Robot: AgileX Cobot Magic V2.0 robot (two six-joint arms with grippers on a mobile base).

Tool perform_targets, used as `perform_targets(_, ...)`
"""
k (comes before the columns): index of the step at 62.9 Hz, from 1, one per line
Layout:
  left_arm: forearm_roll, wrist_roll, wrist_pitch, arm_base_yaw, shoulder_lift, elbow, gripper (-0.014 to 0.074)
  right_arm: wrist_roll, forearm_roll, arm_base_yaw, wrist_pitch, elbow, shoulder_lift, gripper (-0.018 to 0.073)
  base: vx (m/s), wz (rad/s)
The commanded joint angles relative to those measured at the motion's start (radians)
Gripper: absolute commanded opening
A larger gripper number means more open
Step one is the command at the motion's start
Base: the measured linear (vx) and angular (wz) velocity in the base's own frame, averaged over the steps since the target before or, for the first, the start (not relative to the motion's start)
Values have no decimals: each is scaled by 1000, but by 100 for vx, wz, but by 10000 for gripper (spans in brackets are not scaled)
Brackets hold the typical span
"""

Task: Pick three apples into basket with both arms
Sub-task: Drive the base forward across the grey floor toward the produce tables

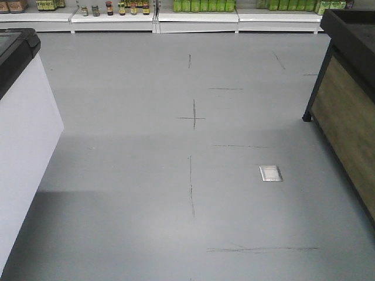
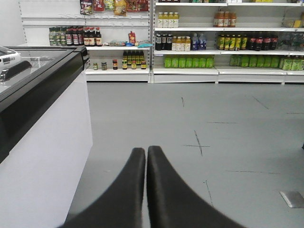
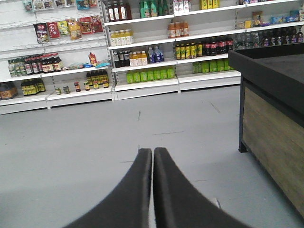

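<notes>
The left gripper (image 2: 146,152) points down a shop aisle; its black jaws are pressed together tip to tip with nothing between them, a thin pale line marking the seam. The right gripper (image 3: 153,153) sits the same way, jaws closed on nothing. None of the three views shows the apples or the basket, so where they lie cannot be told.

The grey floor (image 1: 117,152) fills most of the front view, scored with thin dark lines and one cross mark (image 1: 193,118); a small metal plate (image 1: 270,173) is set into it to the right of centre. On the left stands a white cabinet (image 1: 23,134) with a black rim, seen closer from the left wrist; on the right is a wood-panelled stand (image 1: 351,129) with a black top, seen closer from the right wrist. Across the far end run white shelves (image 2: 190,71) stocked with bottles and jars, with a row of green bottles (image 2: 187,61) on a lower shelf.
</notes>
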Motion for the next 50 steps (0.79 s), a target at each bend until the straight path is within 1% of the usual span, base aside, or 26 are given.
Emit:
perform_targets(1,-8,-6,-76,-1,-16,4,-6,-5,-10,-7,-77,13,-13,-4,0,0)
perform_targets(50,-8,-6,-76,-1,-16,4,-6,-5,-10,-7,-78,13,-13,-4,0,0)
